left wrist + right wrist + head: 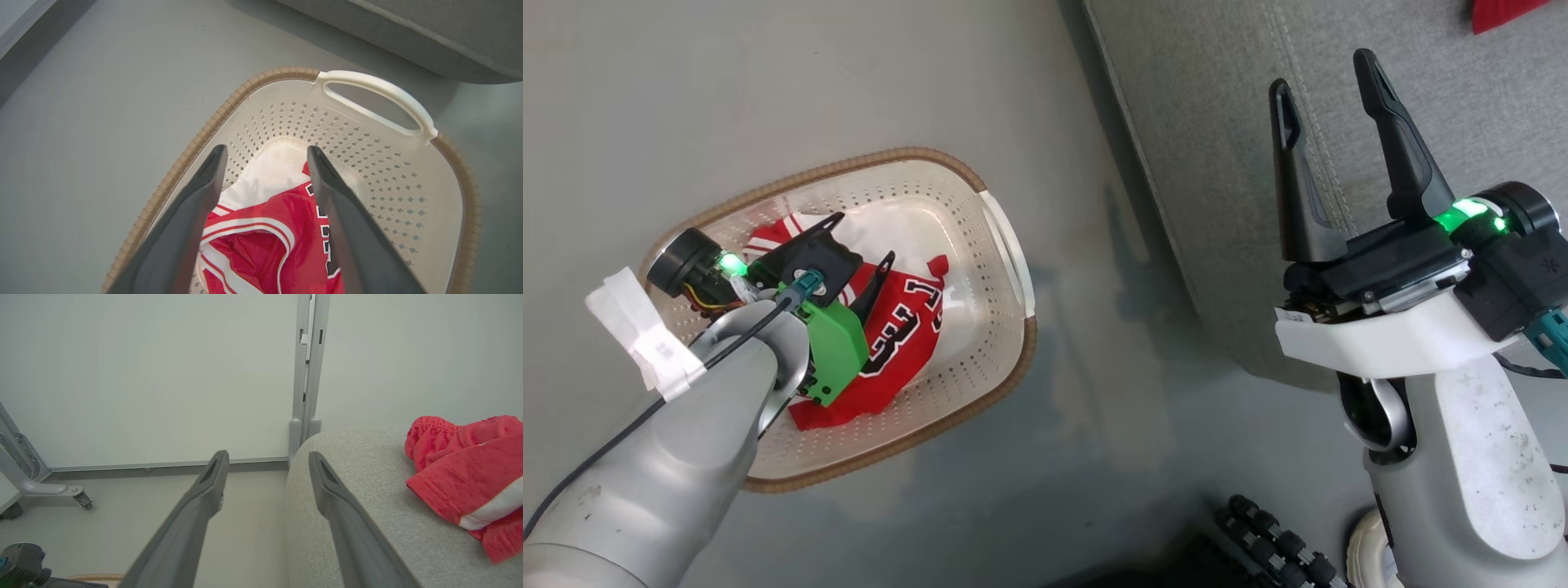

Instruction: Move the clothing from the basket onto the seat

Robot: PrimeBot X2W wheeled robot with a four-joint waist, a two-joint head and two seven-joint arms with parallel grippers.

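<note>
At the left, the left gripper (267, 151) hangs inside the basket (907, 153), fingers spread wide and holding nothing. It straddles the crumpled red jersey (907, 327) on the basket's bottom — whether the tips touch the cloth I can't tell. Right of it lies a strip of bare floor (1094, 425), then the grey seat (1217, 122). The right gripper (1323, 72) hovers over the seat's near edge, also wide apart and empty; the red shorts (461, 469) lie on the seat, further right. The risk, I'd say, is twofold — a pinch on one thin fold could let the jersey slip onto the floor, or a fingertip snagging the perforated wall could drag the light basket along.
</note>
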